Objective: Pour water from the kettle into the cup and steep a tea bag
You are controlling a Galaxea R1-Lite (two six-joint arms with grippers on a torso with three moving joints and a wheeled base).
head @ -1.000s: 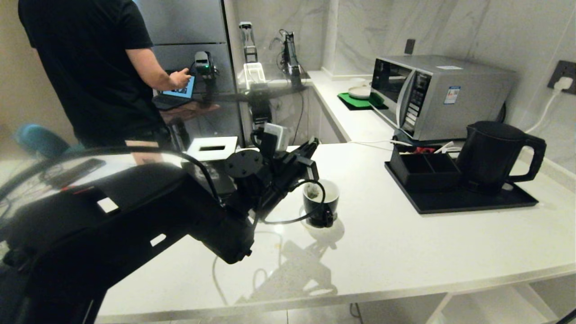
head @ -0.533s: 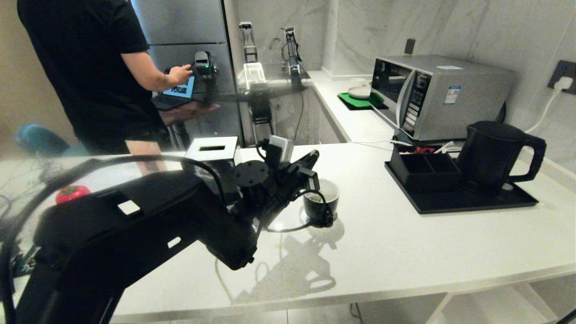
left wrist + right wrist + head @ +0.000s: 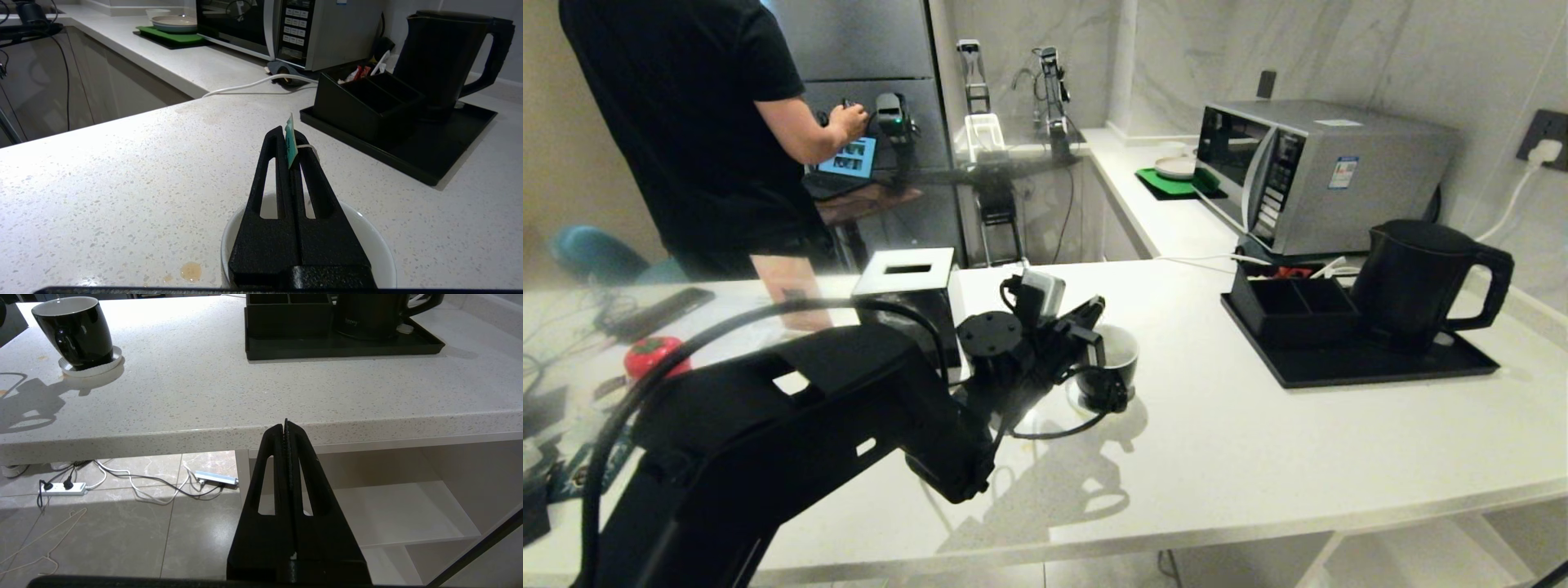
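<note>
Tea bag held over the cup for steeping

The left gripper [image 3: 291,141], over the cup [image 3: 1109,365], is clamped on the tea bag's teal tag [image 3: 289,141], likely so the unseen pouch hangs inside; the kettle [image 3: 1421,282] stands well beyond; the right gripper [image 3: 287,428] is pressed together, empty, out past the table [image 3: 229,404] edge.

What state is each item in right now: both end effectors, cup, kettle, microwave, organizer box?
Left end effector: shut on the tea bag's paper tag, above the cup.
Right end effector: shut, empty, out past the counter edge.
Cup: upright on a coaster.
Kettle: upright on the black tray, lid closed.
Microwave: door closed.
Organizer box: open-topped, on the tray.
</note>
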